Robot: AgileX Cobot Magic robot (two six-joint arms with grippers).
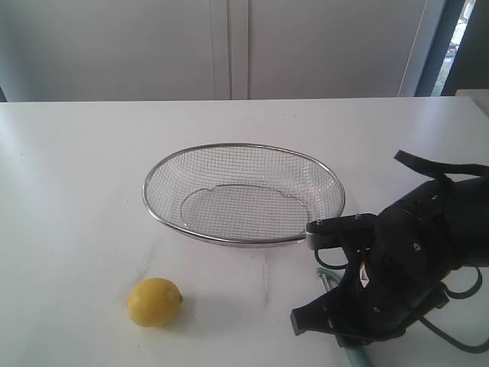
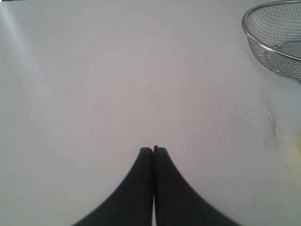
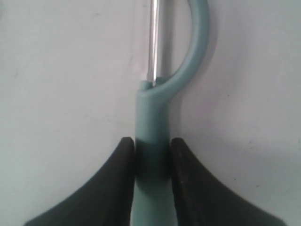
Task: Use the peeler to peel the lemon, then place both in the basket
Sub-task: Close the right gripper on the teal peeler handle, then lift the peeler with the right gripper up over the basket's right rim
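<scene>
The yellow lemon (image 1: 154, 302) lies on the white table, front left of the basket (image 1: 243, 145), a wide silver wire-mesh bowl at the table's middle with nothing in it. My right arm (image 1: 412, 260) is low over the table, front right of the basket. My right gripper (image 3: 152, 143) is shut on the pale teal handle of the peeler (image 3: 151, 117), whose curved head and metal blade point away from the fingers. The peeler (image 1: 356, 357) shows partly under the arm. My left gripper (image 2: 153, 150) is shut on nothing above bare table, and does not show in the exterior view.
The basket's mesh wall (image 2: 270, 52) shows at one corner of the left wrist view, well away from the left fingers. The white table (image 1: 76, 191) stretches back to pale cabinet doors (image 1: 229, 46). Black cables (image 1: 458, 336) loop beside the right arm.
</scene>
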